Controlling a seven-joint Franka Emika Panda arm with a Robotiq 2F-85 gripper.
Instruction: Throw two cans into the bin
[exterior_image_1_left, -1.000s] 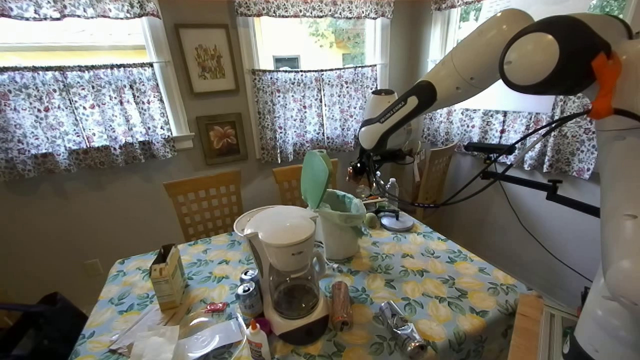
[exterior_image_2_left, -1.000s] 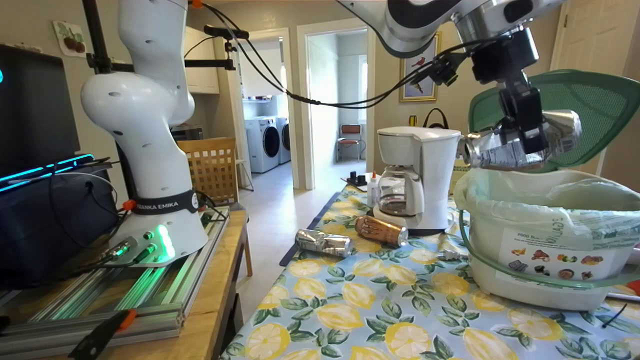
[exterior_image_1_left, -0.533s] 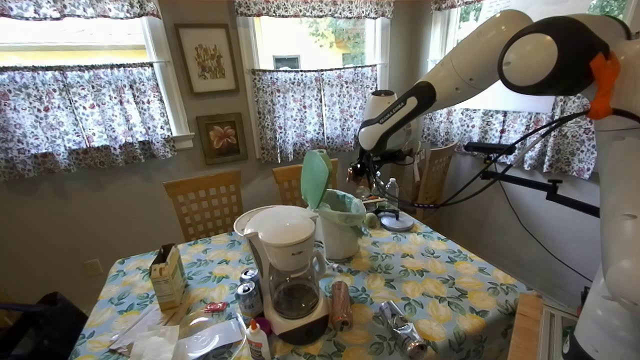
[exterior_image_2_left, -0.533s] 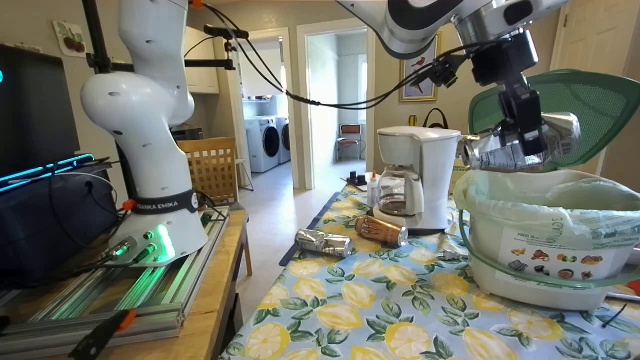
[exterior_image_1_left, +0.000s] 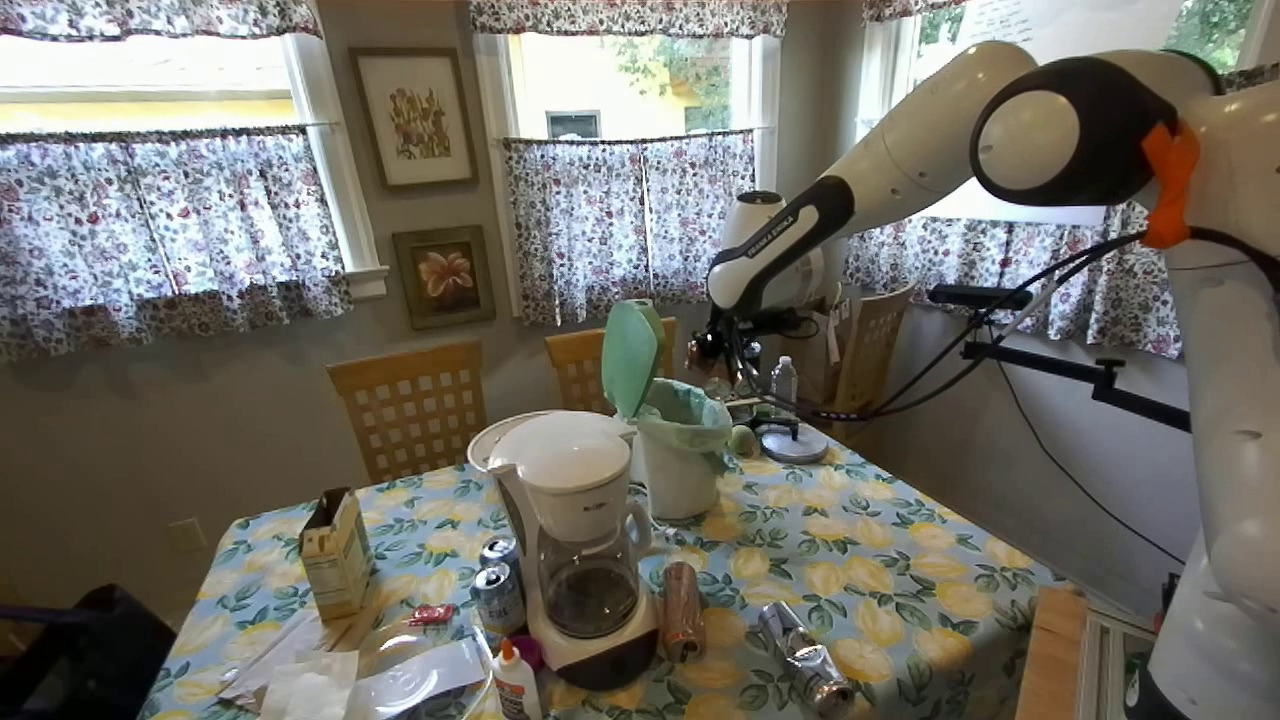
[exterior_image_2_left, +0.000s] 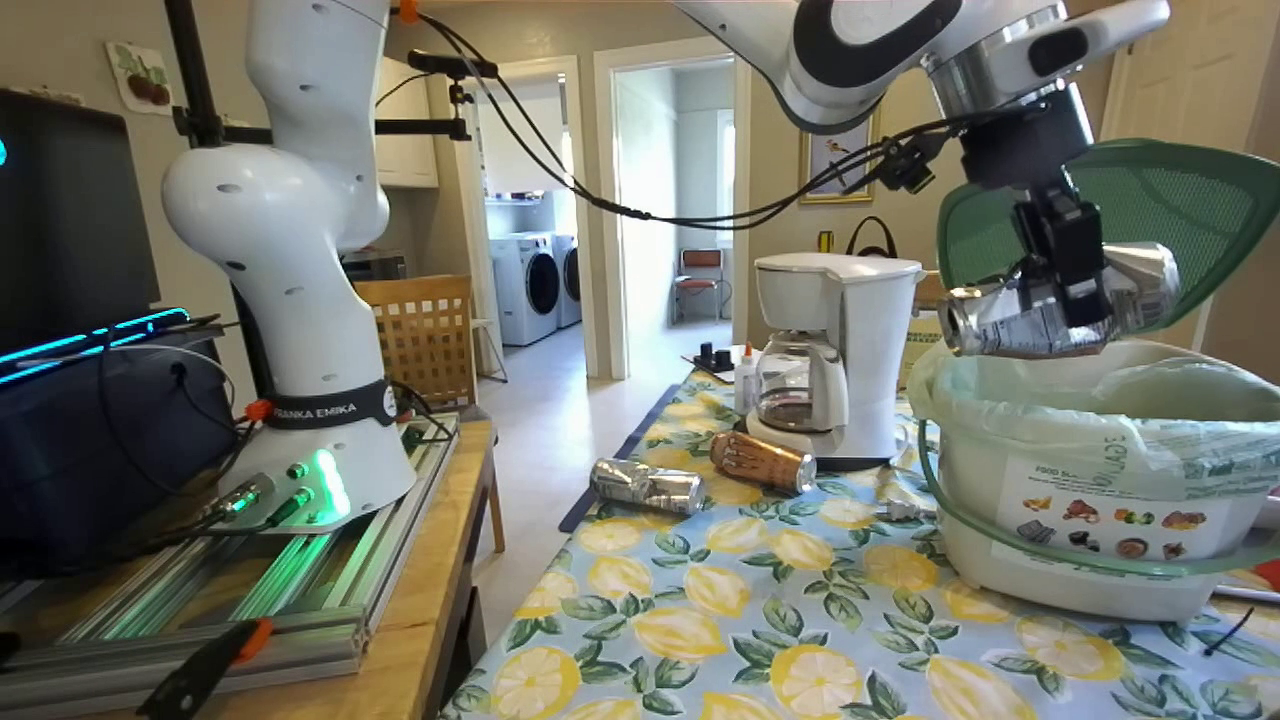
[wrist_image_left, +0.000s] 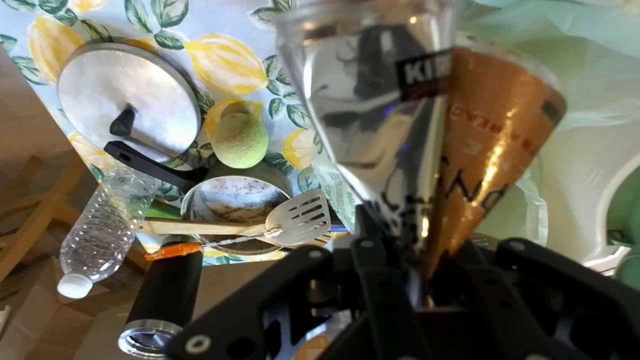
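Lying L on table (exterior_image_2_left: 700, 565): crumpled silver metal can (exterior_image_2_left: 648, 485) + copper-orange metal can (exterior_image_2_left: 762, 462). R: gripper (exterior_image_2_left: 1078, 300) clamps crushed silver-and-orange metal can (wrist_image_left: 415, 140) (1 or 2? unclear) above white rounded plastic bin (exterior_image_2_left: 1100, 490); prob. off-centre, so early release cd clip rim.

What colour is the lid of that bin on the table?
The lid is green; it shows best in an exterior view.

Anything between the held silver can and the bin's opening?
Nothing visible: the green lid stands raised, leaving the bin open. The held silver can hangs higher; whether it's centred over the bin isn't clear.
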